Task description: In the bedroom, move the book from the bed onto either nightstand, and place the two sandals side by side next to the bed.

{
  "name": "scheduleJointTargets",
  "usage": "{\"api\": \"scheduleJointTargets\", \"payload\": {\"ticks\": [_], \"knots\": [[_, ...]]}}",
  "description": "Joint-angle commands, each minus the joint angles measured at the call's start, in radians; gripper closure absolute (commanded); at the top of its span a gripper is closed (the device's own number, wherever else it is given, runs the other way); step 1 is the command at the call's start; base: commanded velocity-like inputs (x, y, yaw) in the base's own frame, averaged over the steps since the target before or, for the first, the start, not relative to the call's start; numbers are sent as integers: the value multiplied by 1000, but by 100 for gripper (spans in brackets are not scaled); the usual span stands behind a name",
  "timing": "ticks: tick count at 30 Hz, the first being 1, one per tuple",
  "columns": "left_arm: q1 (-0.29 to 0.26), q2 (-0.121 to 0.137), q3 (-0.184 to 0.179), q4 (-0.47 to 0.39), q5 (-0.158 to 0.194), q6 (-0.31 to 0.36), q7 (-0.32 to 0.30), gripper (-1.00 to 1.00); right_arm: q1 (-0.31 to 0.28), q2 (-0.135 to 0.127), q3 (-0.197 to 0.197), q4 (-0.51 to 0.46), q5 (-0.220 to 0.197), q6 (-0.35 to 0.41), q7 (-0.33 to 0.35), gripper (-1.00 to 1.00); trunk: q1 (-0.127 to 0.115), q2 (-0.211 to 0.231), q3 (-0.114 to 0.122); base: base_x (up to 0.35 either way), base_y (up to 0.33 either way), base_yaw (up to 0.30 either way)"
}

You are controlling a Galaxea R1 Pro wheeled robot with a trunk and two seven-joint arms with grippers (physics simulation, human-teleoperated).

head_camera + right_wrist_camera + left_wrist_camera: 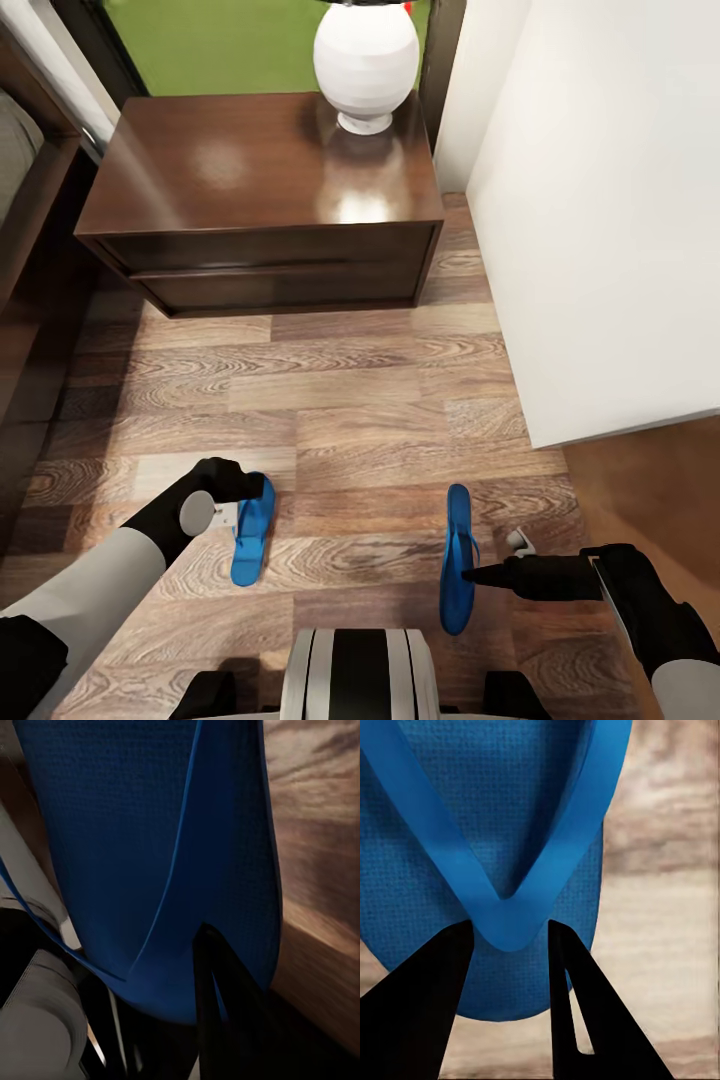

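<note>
- The two blue sandals are held up off the wood floor [380, 400] in front of the robot. The left sandal [250, 545] and the right sandal [458, 560] point opposite ways, and they are well apart, with bare floor between them.
- So the sandal job does not look done yet. They still need to come together, side by side, next to the bed [25, 200], whose dark frame runs along the floor's left edge.
- The nightstand [260, 200] stands ahead with a white lamp [366, 60] near its back right corner. No book lies on its top, so the book job seems still to do.
- The left gripper [506, 967] is at the left sandal. Its fingers [427, 997] sit one on each side of the spot where the straps meet. They pinch the strap.
- The right gripper [490, 575] is at the right sandal. The right sandal looks tipped up on its edge. These fingers [217, 975] hold it.
- The head view shows both sandals, the floor, the nightstand and the bed together.
- The left wrist view shows up close the strap between the fingers. The right wrist view shows up close the sandal's bumpy sole and thin strap.
</note>
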Motion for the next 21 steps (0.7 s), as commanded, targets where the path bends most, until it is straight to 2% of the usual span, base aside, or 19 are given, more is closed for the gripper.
{"api": "scheduleJointTargets", "payload": {"ticks": [1, 21], "knots": [[-1, 1, -5, -1, 1, -3, -3, 100, 0, 1, -3, -1, 11, 15, 13, 100, -1, 0, 3, 0, 0, 0], [0, 0, 0, -1, 1, -1, -1, 100, 0, 0, -3, -1, 11, 15, 13, 100, -10, 5, 81, 0, 0, 0]]}}
